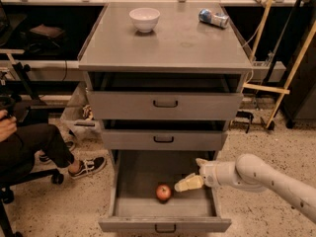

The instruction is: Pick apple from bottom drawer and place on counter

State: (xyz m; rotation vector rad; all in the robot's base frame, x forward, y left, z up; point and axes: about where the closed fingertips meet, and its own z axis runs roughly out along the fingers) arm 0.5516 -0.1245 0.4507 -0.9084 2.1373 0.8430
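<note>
The camera view looks down on a grey metal cabinet with three drawers, all pulled out by different amounts. The top drawer point(123, 105) and the middle drawer point(128, 140) are each a little open, and the bottom drawer point(140, 174) is drawn out farthest, its flat floor exposed between low side walls. One apple point(163, 192), round and red with a paler patch, rests on that floor near the front wall, with bare floor to its left and behind it. The gripper point(188, 175) reaches in over the drawer's right wall on a smooth white arm, its two cream fingers spread and holding nothing, the lower tip just beside the apple. On the counter point(168, 46), flat with a raised rim, stand one white bowl point(144, 19) and one can point(213, 18) lying on its side, well apart. A seated person's leg point(42, 142) is at the left.
</note>
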